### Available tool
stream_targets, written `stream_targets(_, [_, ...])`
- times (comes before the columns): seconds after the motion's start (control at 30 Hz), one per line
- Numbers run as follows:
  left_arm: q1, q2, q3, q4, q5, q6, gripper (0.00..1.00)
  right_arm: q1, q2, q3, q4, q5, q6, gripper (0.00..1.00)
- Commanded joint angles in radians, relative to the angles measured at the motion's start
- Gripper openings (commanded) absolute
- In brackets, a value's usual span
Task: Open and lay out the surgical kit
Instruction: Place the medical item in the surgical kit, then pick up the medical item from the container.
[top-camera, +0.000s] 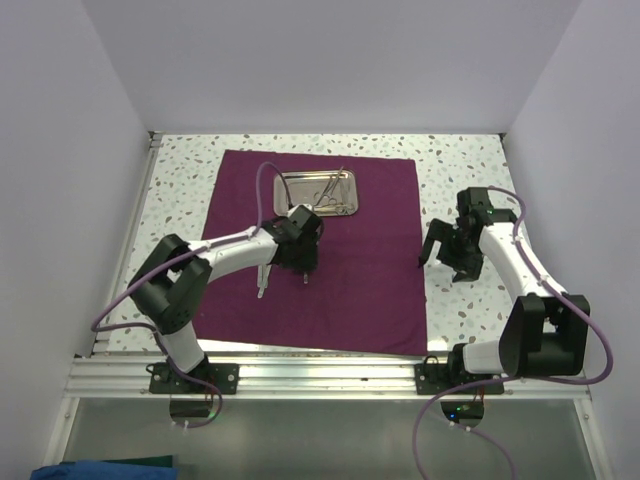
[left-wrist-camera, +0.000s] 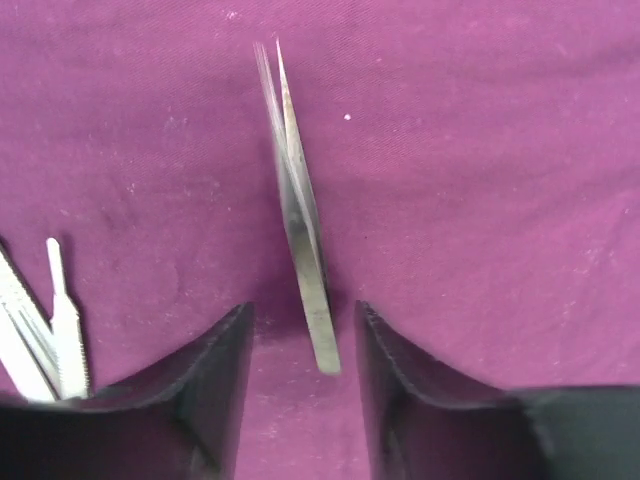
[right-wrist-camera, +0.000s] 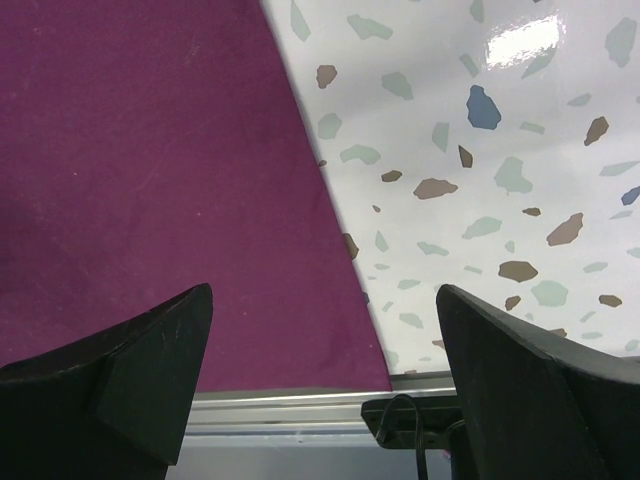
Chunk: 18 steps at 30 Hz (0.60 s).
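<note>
The dark magenta cloth (top-camera: 360, 290) lies spread flat on the table. A small steel tray (top-camera: 288, 203) rests near its far edge, holding ring-handled instruments (top-camera: 335, 192). My left gripper (top-camera: 300, 265) is low over the cloth in front of the tray. In the left wrist view, silver tweezers (left-wrist-camera: 300, 220) lie on the cloth (left-wrist-camera: 480, 180) between the fingers of my left gripper (left-wrist-camera: 303, 312), which stand apart and do not touch them. Another thin silver instrument (left-wrist-camera: 58, 325) lies to the left (top-camera: 263, 281). My right gripper (top-camera: 450, 262) (right-wrist-camera: 325, 292) hangs wide open and empty over the cloth's right edge (right-wrist-camera: 150, 180).
The speckled white tabletop (top-camera: 465, 170) shows around the cloth and is walled on three sides. An aluminium rail (top-camera: 320, 370) with the arm bases runs along the near edge and shows in the right wrist view as the rail (right-wrist-camera: 290, 405).
</note>
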Motion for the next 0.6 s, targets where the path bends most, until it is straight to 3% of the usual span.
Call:
stream_targets(0.0, [-0.006,-0.001,0.064,0.032,-0.01,0.0,0.66,0.004,-0.05,-0.001,0.006,0.01,-0.013,0.98])
stream_targets(0.07, [-0.004,0.008,0.136,-0.006,-0.042,0.042,0.88,0.004,-0.058,-0.001,0.005,0.015,-0.01,0.98])
stream_targets(0.17, [-0.003,0.049,0.272,-0.072,-0.12,0.141,0.98,0.004,-0.073,-0.001,0.001,0.024,-0.007,0.98])
stream_targets(0.33, [0.034,0.172,0.52,-0.1,-0.15,0.31,0.99,0.004,-0.096,-0.001,-0.002,0.038,0.002,0.98])
stream_targets(0.57, [0.157,0.425,0.818,-0.094,-0.05,0.435,0.99,0.002,-0.109,0.013,-0.029,0.053,0.016,0.98])
